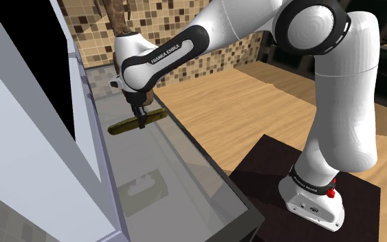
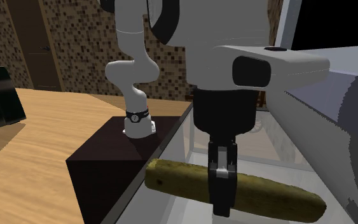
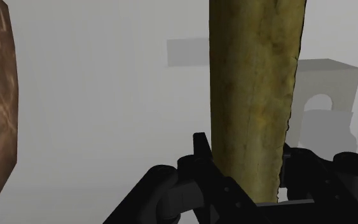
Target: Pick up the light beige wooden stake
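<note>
The stake (image 1: 123, 126) (image 2: 273, 194) (image 3: 254, 95), olive-yellow and mottled, lies level in mid-air left of centre in the shoulder view, above a grey surface (image 1: 178, 185) where a separate darker, blocky shape shows lower in the frame. The black gripper (image 1: 141, 122) (image 2: 222, 197) (image 3: 247, 165) grasps it near its middle, fingers pointing straight down and pressed on opposite sides, so both ends stick out past them. In the second exterior view it crosses the lower right of the frame. The white arm (image 1: 336, 82) rises from the dark stand (image 1: 267, 172) at lower right, bends at the top and reaches left. A wooden floor (image 1: 240, 103) and mosaic tiled wall (image 1: 95, 27) lie behind.
</note>
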Available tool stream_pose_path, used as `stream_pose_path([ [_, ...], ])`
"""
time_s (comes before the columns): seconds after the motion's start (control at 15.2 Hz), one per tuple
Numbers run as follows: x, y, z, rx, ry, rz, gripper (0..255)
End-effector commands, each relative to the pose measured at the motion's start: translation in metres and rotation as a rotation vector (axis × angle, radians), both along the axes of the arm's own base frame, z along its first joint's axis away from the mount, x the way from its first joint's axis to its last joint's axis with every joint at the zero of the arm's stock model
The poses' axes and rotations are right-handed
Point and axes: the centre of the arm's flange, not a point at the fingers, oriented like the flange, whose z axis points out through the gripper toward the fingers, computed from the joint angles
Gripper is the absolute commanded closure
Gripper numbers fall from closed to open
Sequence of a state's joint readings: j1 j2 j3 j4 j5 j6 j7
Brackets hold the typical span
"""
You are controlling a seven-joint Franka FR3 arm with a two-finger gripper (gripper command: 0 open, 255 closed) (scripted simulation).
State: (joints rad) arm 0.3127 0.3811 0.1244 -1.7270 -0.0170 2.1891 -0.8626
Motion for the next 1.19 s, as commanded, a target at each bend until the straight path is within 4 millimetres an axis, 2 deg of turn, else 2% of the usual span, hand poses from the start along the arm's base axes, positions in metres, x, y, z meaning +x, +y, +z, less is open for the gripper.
stream_pose_path([
  [0.0, 0.000, 0.000, 0.000, 0.000, 0.000, 0.000, 255],
  [0.46, 0.000, 0.000, 0.000, 0.000, 0.000, 0.000, 255],
  [1.12, 0.000, 0.000, 0.052, 0.000, 0.000, 0.000, 255],
])
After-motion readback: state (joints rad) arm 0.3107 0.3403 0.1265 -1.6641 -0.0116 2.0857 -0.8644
